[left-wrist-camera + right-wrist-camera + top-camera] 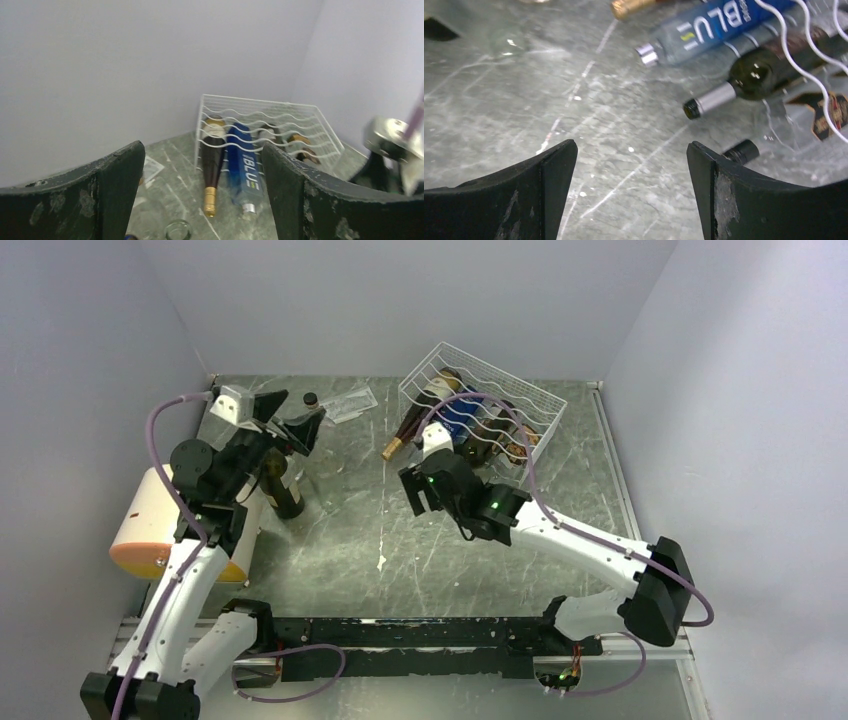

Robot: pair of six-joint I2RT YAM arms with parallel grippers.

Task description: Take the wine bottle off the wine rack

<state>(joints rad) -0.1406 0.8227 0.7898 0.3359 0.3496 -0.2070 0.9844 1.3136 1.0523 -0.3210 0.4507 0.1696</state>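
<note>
The white wire wine rack (532, 392) sits at the back right of the table, with several bottles lying in its cradles. Their necks stick out of its near-left side. A dark bottle with a gold foil neck (410, 430) lies leftmost, and a blue bottle (457, 420) lies beside it. In the right wrist view I see the blue bottle (709, 25), a dark green bottle with a silver neck (744, 82) and a black cap (744, 150). My right gripper (425, 492) is open and empty just in front of those necks. My left gripper (292, 422) is open and empty, high at the left.
A dark bottle (284, 490) stands upright below my left arm. A cream cylinder (150, 525) lies at the far left edge. A clear packet (350, 403) and a small dark bottle top (310, 398) are near the back wall. Walls close in on three sides.
</note>
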